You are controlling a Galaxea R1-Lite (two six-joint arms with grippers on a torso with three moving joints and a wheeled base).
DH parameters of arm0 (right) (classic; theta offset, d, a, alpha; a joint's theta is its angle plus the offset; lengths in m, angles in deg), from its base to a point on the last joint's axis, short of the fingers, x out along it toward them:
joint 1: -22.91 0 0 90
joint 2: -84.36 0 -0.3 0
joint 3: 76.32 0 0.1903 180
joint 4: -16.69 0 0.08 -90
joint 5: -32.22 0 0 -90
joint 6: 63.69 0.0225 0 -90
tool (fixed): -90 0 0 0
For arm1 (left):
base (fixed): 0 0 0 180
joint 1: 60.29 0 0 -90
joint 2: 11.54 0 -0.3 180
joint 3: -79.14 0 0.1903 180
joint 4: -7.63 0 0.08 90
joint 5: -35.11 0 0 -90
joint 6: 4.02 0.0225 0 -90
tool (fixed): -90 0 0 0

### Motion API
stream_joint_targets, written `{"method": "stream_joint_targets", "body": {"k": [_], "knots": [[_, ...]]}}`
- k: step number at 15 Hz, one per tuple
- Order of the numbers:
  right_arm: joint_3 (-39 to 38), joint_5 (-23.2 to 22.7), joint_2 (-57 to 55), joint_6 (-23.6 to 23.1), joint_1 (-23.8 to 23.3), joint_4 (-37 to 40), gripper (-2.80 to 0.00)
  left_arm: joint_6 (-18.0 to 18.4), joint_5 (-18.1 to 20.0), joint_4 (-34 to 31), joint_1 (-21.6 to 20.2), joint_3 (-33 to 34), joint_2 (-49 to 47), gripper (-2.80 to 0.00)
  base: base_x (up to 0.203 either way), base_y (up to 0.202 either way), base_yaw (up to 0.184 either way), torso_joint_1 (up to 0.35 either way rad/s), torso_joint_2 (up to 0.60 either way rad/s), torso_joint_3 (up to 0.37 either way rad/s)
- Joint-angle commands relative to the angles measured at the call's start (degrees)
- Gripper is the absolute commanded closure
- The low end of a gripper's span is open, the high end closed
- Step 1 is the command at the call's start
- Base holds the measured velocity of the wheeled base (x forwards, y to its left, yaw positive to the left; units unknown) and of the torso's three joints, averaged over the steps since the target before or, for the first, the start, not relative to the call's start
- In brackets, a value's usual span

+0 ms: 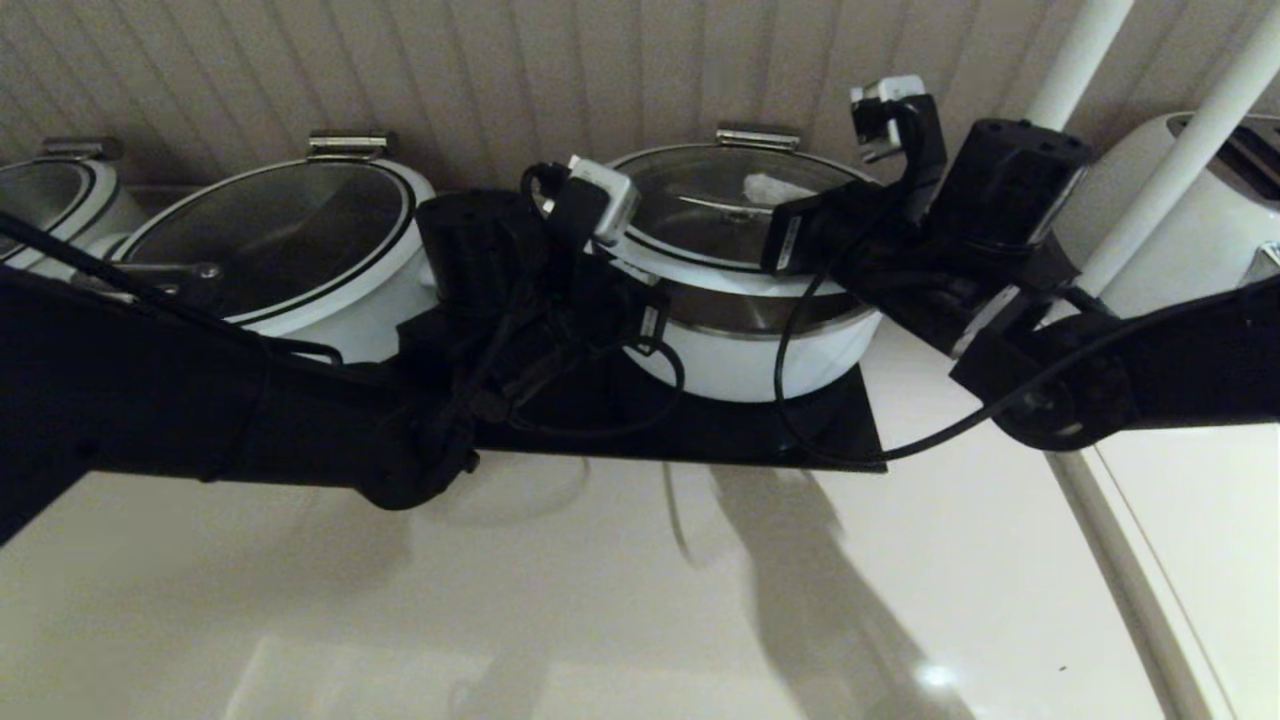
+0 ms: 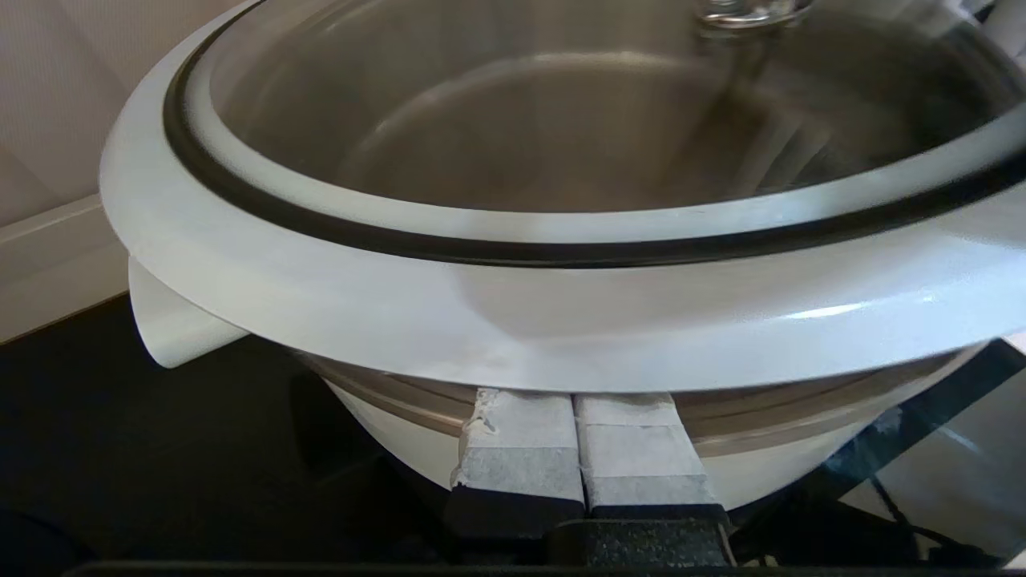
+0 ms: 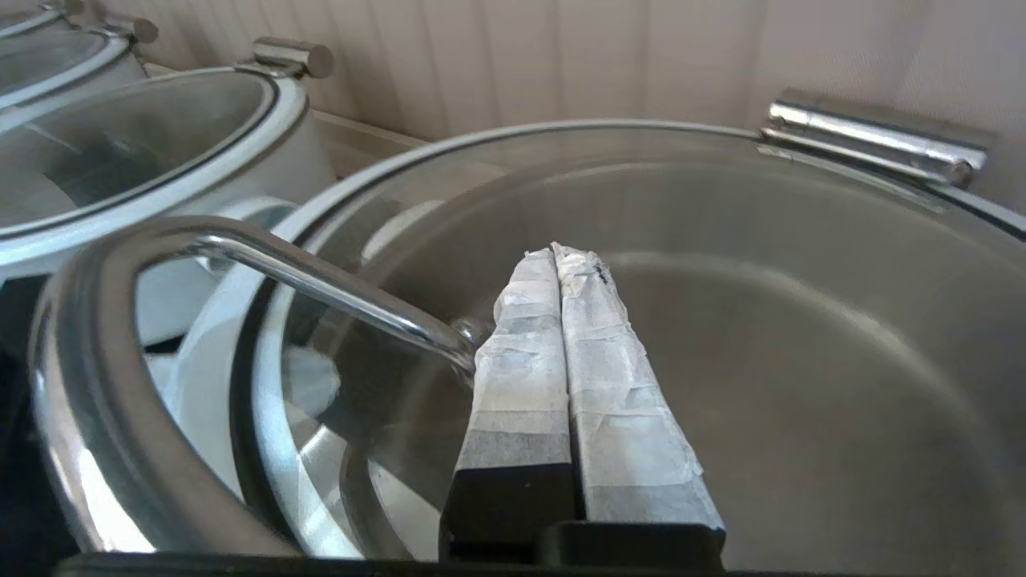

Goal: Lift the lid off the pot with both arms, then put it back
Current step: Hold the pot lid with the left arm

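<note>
The white pot (image 1: 760,360) stands on a black mat. The glass lid (image 1: 700,200) sits over it, and a steel band shows between its white rim and the pot's white wall. My left gripper (image 1: 640,265) is at the lid's left edge. In the left wrist view it (image 2: 573,397) is shut, with its taped tips tucked under the white rim (image 2: 513,320). My right gripper (image 1: 768,188) is over the glass. In the right wrist view it (image 3: 555,252) is shut and empty, lying beside the end of the steel handle (image 3: 321,280). The hinge bracket (image 3: 874,140) is at the back.
A wider white pot with a glass lid (image 1: 280,240) stands close on the left, with another (image 1: 50,200) beyond it. A white toaster (image 1: 1200,220) and white poles (image 1: 1180,160) are on the right. The ribbed wall is right behind the pots. The black mat (image 1: 720,435) lies on the pale counter.
</note>
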Motion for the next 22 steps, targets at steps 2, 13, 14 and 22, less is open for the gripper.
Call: {"method": "stream_joint_targets", "body": {"k": [2, 13, 14, 22], "knots": [[-1.5, -0.1, 1.5, -0.1, 0.0, -0.2, 0.00, 0.2, 0.0, 0.5, -0.3, -0.5, -0.2, 0.00, 0.000, 0.000, 0.000, 0.000, 0.00, 0.000], [-8.7, -0.2, 7.8, -0.1, -0.2, 1.5, 0.00, 0.2, 0.0, 0.5, -0.3, -0.5, -0.3, 0.00, 0.000, 0.000, 0.000, 0.000, 0.00, 0.000], [-9.3, -0.2, 8.5, -0.1, -0.2, 1.5, 0.00, 0.2, 0.0, 0.5, -0.3, -0.5, -0.3, 0.00, 0.000, 0.000, 0.000, 0.000, 0.00, 0.000], [-16.7, -0.2, 16.3, -0.1, -0.8, 3.5, 0.00, 0.2, 0.0, 0.6, -0.3, -0.6, -0.8, 0.00, 0.000, 0.000, 0.000, 0.000, 0.00, 0.000]]}}
